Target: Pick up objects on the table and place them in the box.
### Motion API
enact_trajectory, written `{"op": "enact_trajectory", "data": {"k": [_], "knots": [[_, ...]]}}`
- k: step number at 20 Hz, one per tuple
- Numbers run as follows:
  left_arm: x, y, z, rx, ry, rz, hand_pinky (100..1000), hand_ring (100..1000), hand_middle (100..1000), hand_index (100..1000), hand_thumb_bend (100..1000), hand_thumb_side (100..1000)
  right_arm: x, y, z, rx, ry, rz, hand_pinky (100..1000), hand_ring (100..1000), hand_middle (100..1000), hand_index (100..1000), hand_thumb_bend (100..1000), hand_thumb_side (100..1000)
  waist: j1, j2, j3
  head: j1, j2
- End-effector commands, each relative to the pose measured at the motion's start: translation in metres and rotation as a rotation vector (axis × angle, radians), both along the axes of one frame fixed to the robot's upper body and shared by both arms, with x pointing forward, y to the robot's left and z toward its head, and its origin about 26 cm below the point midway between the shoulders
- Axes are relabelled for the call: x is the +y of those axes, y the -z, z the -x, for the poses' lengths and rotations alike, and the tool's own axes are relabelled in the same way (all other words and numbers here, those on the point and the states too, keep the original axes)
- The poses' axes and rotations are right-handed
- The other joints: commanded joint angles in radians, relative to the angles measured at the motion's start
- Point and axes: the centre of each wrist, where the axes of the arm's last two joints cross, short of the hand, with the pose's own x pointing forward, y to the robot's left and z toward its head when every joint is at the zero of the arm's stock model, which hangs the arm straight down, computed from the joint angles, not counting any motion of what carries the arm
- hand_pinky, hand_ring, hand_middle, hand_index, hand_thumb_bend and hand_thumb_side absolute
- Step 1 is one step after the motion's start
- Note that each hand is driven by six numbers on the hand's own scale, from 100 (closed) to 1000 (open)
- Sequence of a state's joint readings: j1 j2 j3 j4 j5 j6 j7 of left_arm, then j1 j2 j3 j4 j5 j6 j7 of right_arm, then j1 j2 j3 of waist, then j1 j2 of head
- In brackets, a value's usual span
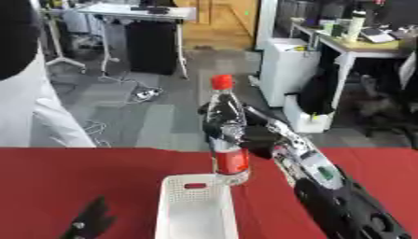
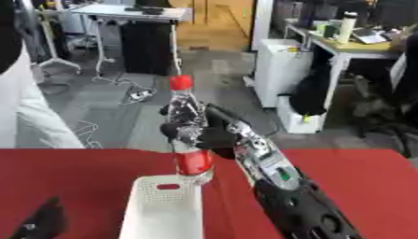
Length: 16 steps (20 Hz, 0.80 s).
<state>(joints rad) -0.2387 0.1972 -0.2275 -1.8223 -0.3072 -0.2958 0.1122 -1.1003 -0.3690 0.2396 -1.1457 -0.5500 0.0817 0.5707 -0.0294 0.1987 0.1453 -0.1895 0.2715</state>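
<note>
Holding: my right hand [image 1: 260,140], near the middle of the frame, has its fingers curled round 1 bottle [image 1: 226,133].
Bottle: clear plastic, red cap on top, red label low on the body; I see it upright, lifted off the cloth, its base just above the far end of the box [image 1: 196,205].
Box: white, perforated walls with a slot handle in the far wall, sitting at lower centre of the frame on the red table [image 1: 73,177]; I see nothing inside it.
Right arm: black with silver joints, coming in from the lower right corner and reaching up to the bottle.
Left hand [image 1: 88,221]: dark, low in the lower left corner, well apart from the box; I cannot tell how its fingers are set.
Background: a person's white trouser leg at the upper left edge, touching nothing.
</note>
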Motion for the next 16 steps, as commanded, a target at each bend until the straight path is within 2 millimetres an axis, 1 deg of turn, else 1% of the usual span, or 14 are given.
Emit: {"op": "enact_trajectory", "data": {"k": [1,5,7,9,12,13,14,16], "knots": [[0.003,-0.003,0.000,-0.003,0.004,-0.004,878,1000,1000,888,100,589,0.010,-0.022,0.001,-0.058,-0.030,0.001,100,100,148,425,188,100,-0.002,-0.031,0.004,0.017,-0.001],[0.003,-0.002,0.000,0.005,0.005,-0.001,878,1000,1000,888,100,591,0.025,-0.023,0.002,-0.085,-0.058,-0.007,100,100,149,424,197,100,-0.008,-0.042,0.008,0.037,-0.001],[0.002,-0.002,-0.001,0.006,0.007,0.002,878,1000,1000,888,100,608,0.032,-0.021,0.004,-0.079,-0.073,-0.027,100,100,148,423,211,100,-0.009,-0.045,0.009,0.044,-0.002],[0.002,-0.003,-0.001,0.006,0.010,0.006,878,1000,1000,888,100,593,0.037,-0.016,0.007,-0.070,-0.085,-0.042,100,100,149,424,222,100,-0.008,-0.045,0.011,0.049,-0.005],[0.000,-0.004,-0.002,0.003,0.013,0.011,878,1000,1000,888,100,593,0.040,-0.009,0.011,-0.061,-0.085,-0.059,100,100,153,427,236,100,-0.007,-0.044,0.011,0.055,-0.007],[0.000,-0.005,-0.002,0.002,0.013,0.012,878,1000,1000,888,100,593,0.040,-0.007,0.013,-0.062,-0.080,-0.065,100,100,153,427,212,100,-0.006,-0.042,0.011,0.058,-0.007],[0.000,-0.005,-0.003,0.001,0.013,0.012,878,1000,1000,887,100,593,0.040,-0.004,0.014,-0.065,-0.074,-0.069,100,100,162,432,244,100,-0.005,-0.040,0.010,0.061,-0.005],[-0.001,-0.006,-0.003,-0.002,0.014,0.013,878,1000,1000,887,100,593,0.039,0.000,0.018,-0.086,-0.057,-0.079,100,100,178,442,257,100,-0.003,-0.035,0.010,0.065,-0.001]]}}
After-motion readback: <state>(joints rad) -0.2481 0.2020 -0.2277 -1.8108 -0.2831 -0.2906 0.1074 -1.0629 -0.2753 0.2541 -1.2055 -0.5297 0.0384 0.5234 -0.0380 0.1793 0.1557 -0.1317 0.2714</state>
